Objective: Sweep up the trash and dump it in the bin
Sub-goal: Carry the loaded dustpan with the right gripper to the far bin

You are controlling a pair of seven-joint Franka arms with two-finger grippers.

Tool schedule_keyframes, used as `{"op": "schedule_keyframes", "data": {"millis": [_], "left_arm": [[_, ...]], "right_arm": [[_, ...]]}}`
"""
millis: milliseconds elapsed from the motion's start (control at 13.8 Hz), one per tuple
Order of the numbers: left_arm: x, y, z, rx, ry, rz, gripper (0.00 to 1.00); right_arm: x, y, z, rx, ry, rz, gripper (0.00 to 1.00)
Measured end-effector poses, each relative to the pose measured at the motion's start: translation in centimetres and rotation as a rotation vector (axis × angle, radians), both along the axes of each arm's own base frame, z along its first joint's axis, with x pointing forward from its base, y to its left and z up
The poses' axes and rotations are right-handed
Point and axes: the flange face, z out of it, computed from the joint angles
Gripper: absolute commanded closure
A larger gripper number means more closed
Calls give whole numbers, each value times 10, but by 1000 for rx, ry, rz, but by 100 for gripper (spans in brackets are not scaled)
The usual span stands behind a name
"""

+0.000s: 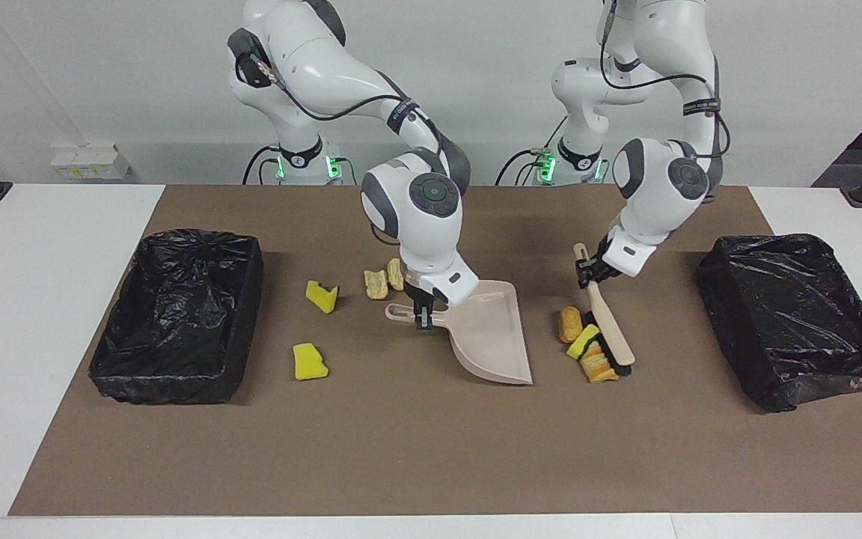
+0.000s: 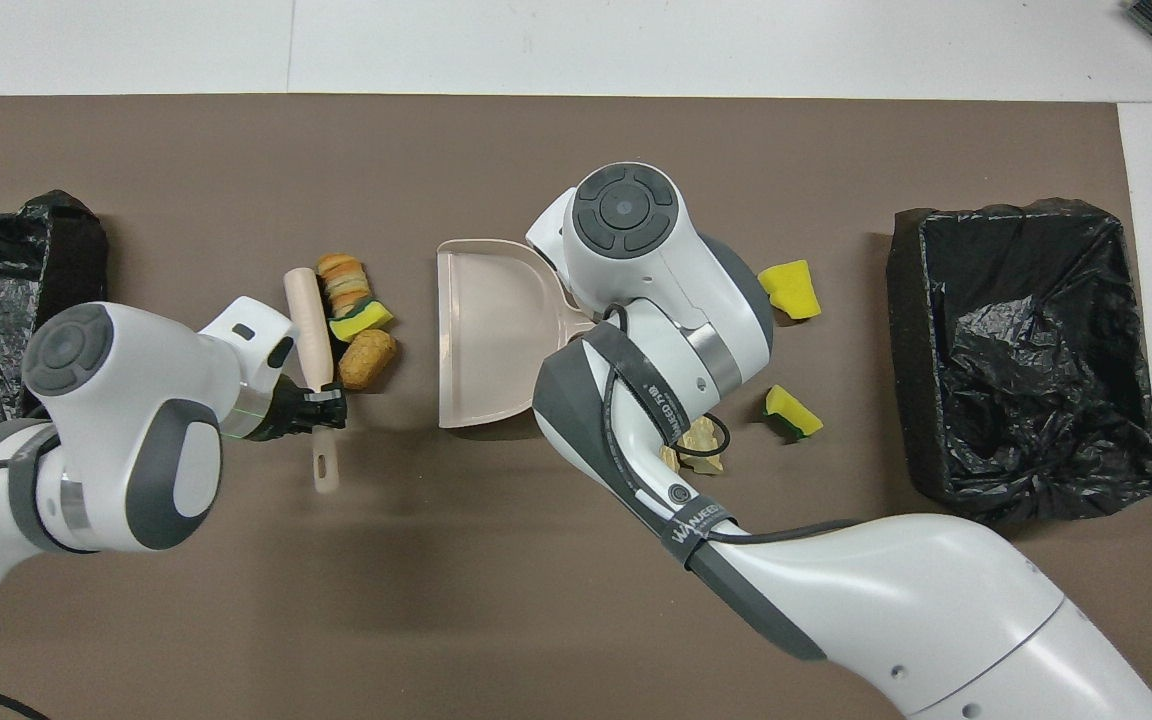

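Note:
My right gripper (image 1: 422, 314) is shut on the handle of the beige dustpan (image 1: 491, 337), which rests on the mat with its mouth toward the left arm's end. My left gripper (image 1: 587, 273) is shut on the handle of the black-bristled brush (image 1: 612, 335). Against the bristles lies a pile of trash just outside the pan's mouth: a tan roll (image 1: 570, 323), a yellow sponge (image 1: 583, 341) and an orange-brown bread piece (image 1: 599, 368). In the overhead view the left gripper (image 2: 321, 408) holds the brush (image 2: 308, 325) beside the pile (image 2: 361, 320), apart from the dustpan (image 2: 491, 340).
More trash lies toward the right arm's end: two yellow sponges (image 1: 322, 296) (image 1: 310, 361) and tan pieces (image 1: 384, 281) by the dustpan handle. One black-lined bin (image 1: 169, 382) stands at the right arm's end, another (image 1: 768, 352) at the left arm's end.

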Motion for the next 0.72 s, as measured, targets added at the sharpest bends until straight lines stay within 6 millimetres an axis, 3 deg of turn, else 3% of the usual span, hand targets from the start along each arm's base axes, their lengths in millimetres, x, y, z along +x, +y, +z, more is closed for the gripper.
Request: {"op": "schedule_keyframes", "data": {"millis": [217,723], "left_arm": [[-18,-61,2,-91,-13,2,100],[-35,-131,29,-196,-66,-38,100]], "right_arm": [[0,0,-1,-2,0,1,100],[1,-2,-2,-4,-1,-2,100]]}}
